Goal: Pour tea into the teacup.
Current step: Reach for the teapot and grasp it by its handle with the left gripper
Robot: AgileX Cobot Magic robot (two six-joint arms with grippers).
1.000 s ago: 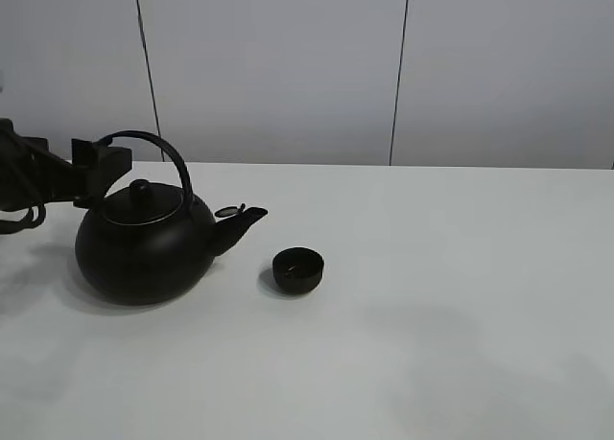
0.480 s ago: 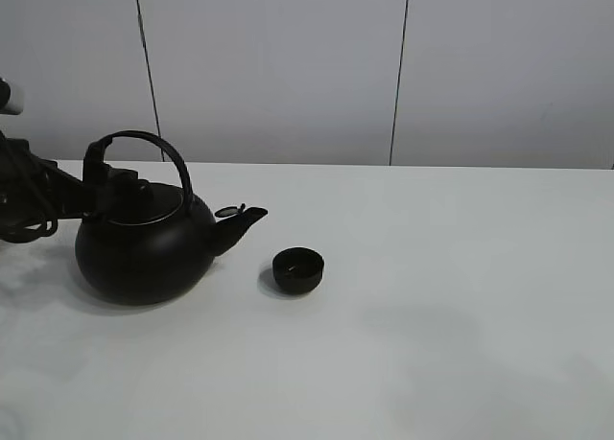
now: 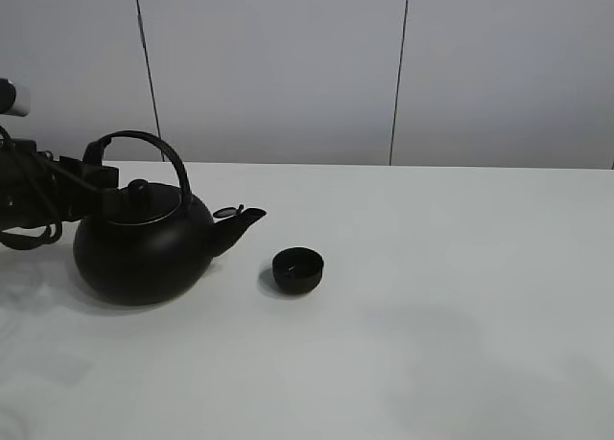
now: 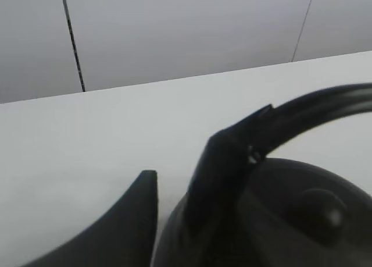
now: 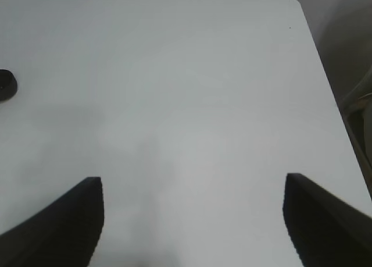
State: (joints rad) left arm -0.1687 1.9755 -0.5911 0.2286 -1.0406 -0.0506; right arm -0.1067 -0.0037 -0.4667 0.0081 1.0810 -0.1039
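The white counter (image 3: 460, 296) carries two things; a big round black kettle (image 3: 139, 253) stands toward its left side; a small black teacup (image 3: 298, 269) sits near the kettle's spout (image 3: 244, 220), not touching it.

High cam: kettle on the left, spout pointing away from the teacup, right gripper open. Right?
Not quite. The exterior high view shows the spout of the kettle pointing toward the teacup, which sits to its right. The rest holds: the kettle is on the left, and the right gripper is open.

Right claw (image 5: 195, 184) agape (fingers wide apart)
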